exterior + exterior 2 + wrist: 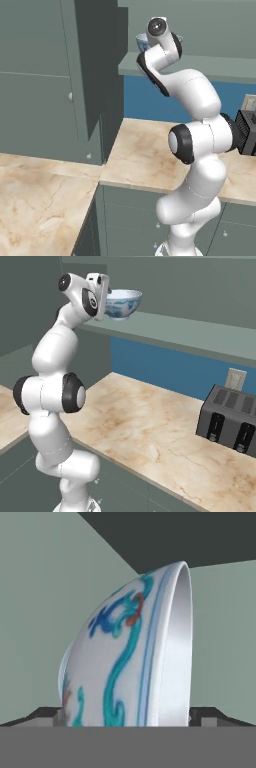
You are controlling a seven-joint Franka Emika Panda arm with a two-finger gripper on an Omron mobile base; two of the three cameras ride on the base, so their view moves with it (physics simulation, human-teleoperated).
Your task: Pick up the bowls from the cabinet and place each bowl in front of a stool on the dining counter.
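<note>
A simulated kitchen is seen: beige veined marble table (150, 431), blue back wall (165, 368), grey-green cabinet (45, 75) with its shelf board (190, 333) above. 1 bowl (121, 302) is recorded standing upright on the shelf board near its left end: deep white porcelain, glossy, painted with blue and teal scrolls and small red touches, a thin blue line under the rim. The gripper (128, 714) is set at the bowl with jaws spread wide, 1 finger tip on either side; contact cannot be judged. In the left base view the bowl is largely hidden by the arm. A black toaster (227, 418) stands on the table, cut off at the frame edge.
</note>
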